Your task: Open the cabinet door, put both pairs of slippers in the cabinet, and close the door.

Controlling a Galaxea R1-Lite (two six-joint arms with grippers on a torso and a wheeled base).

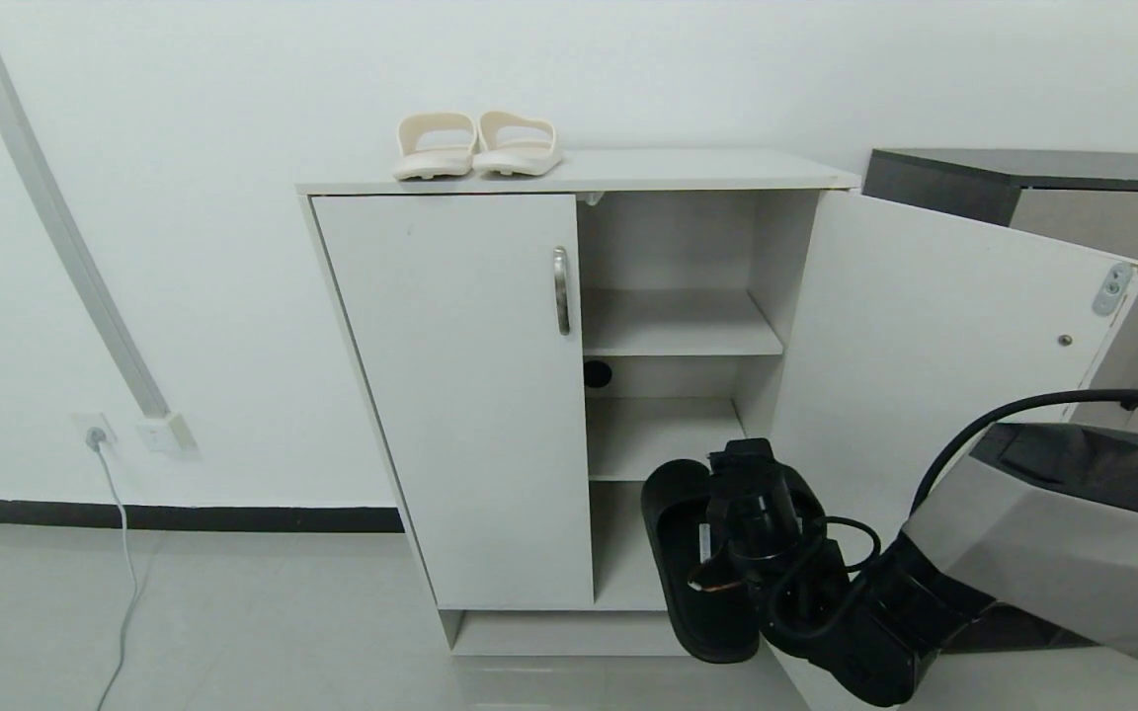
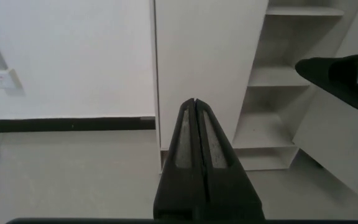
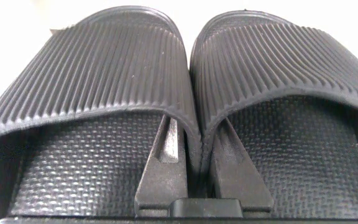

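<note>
1. My right pincer pinches the pair of black slippers. In the head view they hang off the floor, in front of the open right half of the cabinet, low down by its lower shelf.
2. The right wrist view gives the grip that the head view hides. One finger sits under each ribbed strap of the black slippers, and the two adjoining strap walls are squeezed between the fingers.
3. My left pincer is pressed together with nothing in it. It points at the foot of the cabinet, above the floor.
4. The left wrist view also catches the toe end of the black slippers on the far right. They are level with the shelves, but I cannot tell whether they are inside the opening.
5. From the head, the left door is closed, with its handle at its right edge. The right door is swung wide open to the right.
6. The beige slippers lie side by side on the cabinet top, towards its left end.
7. The upper shelf shows through the open half.
</note>
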